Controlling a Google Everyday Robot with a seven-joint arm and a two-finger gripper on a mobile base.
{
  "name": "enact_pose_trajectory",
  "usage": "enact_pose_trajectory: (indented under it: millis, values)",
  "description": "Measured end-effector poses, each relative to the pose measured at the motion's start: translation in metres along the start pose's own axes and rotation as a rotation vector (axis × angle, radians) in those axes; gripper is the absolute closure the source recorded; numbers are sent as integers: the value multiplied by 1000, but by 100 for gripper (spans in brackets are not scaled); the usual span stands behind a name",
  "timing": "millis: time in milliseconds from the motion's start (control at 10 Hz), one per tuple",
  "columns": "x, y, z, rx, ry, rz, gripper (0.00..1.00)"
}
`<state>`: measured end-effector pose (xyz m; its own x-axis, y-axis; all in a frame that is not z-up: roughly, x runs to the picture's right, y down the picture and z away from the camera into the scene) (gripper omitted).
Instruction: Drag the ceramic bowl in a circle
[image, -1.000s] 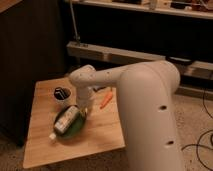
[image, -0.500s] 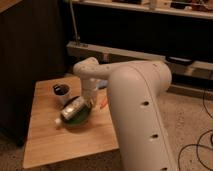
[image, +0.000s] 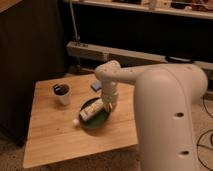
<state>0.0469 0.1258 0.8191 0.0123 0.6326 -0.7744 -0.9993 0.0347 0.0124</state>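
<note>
The ceramic bowl (image: 96, 119) is a wide, shallow, glossy green dish near the middle of the wooden table (image: 55, 142). A pale bottle-like item (image: 90, 111) lies inside it. My gripper (image: 108, 103) reaches down from the white arm (image: 165, 110) and sits at the bowl's right rim, over the end of that item. The arm hides the table's right side.
A small white cup with a dark inside (image: 62, 93) stands left of the bowl. A small blue object (image: 96, 86) lies behind the bowl. The bottle-like item's white cap (image: 76, 121) rests at the bowl's left edge. A dark cabinet stands at the left; a metal shelf rail (image: 100, 52) runs behind.
The bowl, with the item in it, has slid right across the table along with my gripper. The cup has stayed in place. The arm now covers an orange item seen earlier.
</note>
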Motion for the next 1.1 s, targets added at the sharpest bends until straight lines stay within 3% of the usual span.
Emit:
enact_pose_trajectory:
  millis: [200, 500, 800, 900, 1100]
  values:
    - [34, -29, 7, -15, 15, -17, 100]
    - [94, -17, 18, -70, 41, -111, 100]
    - [115, 29, 23, -126, 53, -209, 100]
    - [113, 45, 23, -139, 55, -232, 100]
    - [95, 103, 22, -179, 64, -299, 100]
